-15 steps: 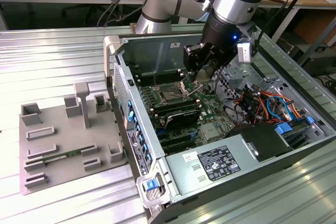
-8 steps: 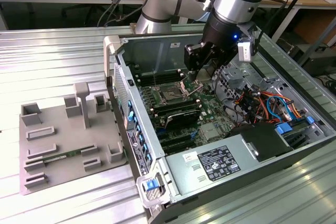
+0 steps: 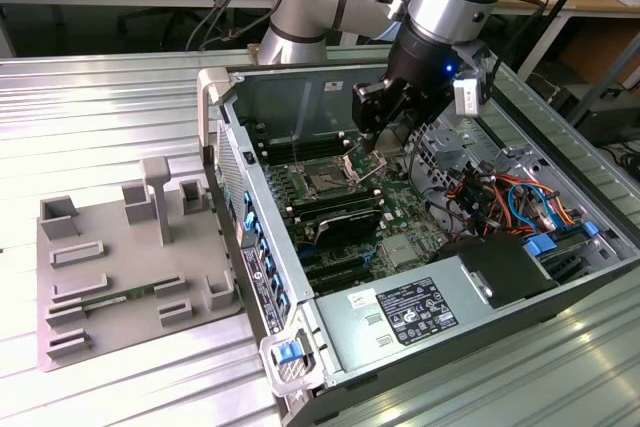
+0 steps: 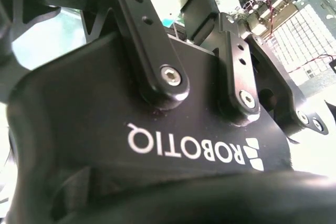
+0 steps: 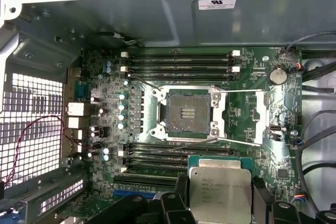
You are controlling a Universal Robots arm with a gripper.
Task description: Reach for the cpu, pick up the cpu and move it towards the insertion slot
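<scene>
In the first wrist view the cpu (image 5: 220,191), a flat square chip with a pale silver top, hangs above the motherboard between my dark fingers (image 5: 175,204). My gripper (image 5: 220,205) is shut on the cpu's two opposite edges. The insertion slot (image 5: 186,113) lies a short way beyond it, its dark centre bare, with the hinged silver plate (image 5: 247,116) folded open to one side. In the exterior view the gripper (image 3: 377,132) hovers inside the open computer case, just to the exterior view's right of the insertion slot (image 3: 325,180). The second wrist view has the gripper's black body (image 4: 173,129) close up.
Long black memory slots (image 5: 178,61) run on both sides of the socket. The case wall (image 3: 300,97) stands behind the board. Coloured cables (image 3: 505,197) and a power supply (image 3: 405,312) sit to the exterior view's right. A grey fixture tray (image 3: 130,267) lies outside the case.
</scene>
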